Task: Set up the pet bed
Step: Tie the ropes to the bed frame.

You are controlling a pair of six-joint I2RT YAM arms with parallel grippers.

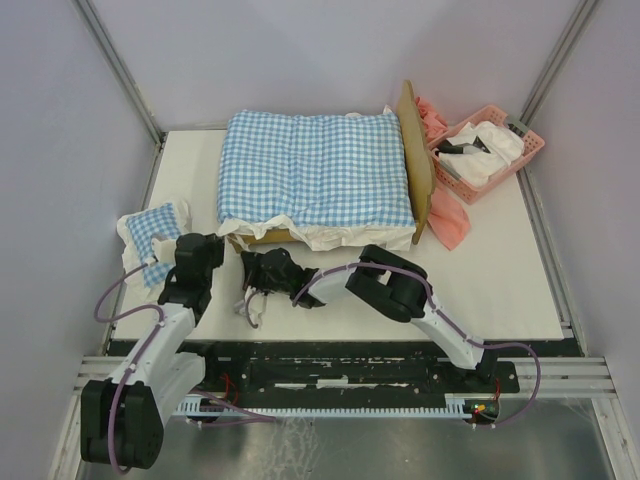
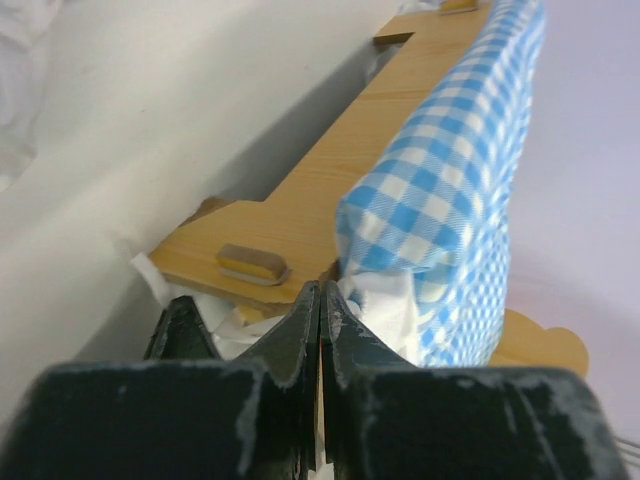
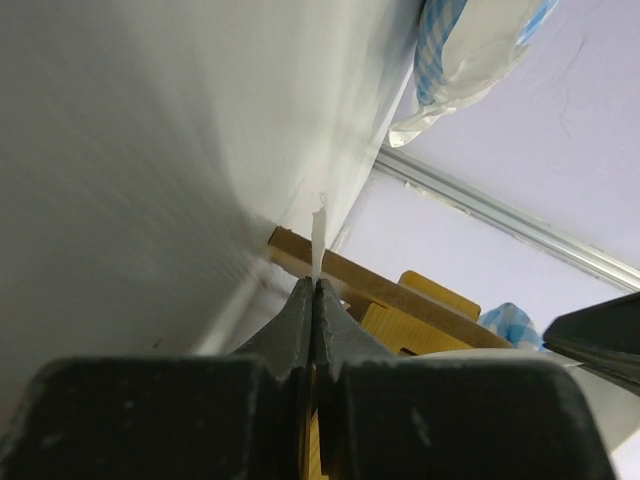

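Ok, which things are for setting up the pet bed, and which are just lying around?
For the job:
- the pet bed
- the checked cushion lying on it
- probably the small checked pillow
- the right claw, pinching a thin white strip

Just lying about:
- the pink basket
- the pink cloth beside the bed

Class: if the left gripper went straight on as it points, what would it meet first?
Probably the white frill of the cushion at the pet bed corner, just ahead of the left gripper; depth unclear.
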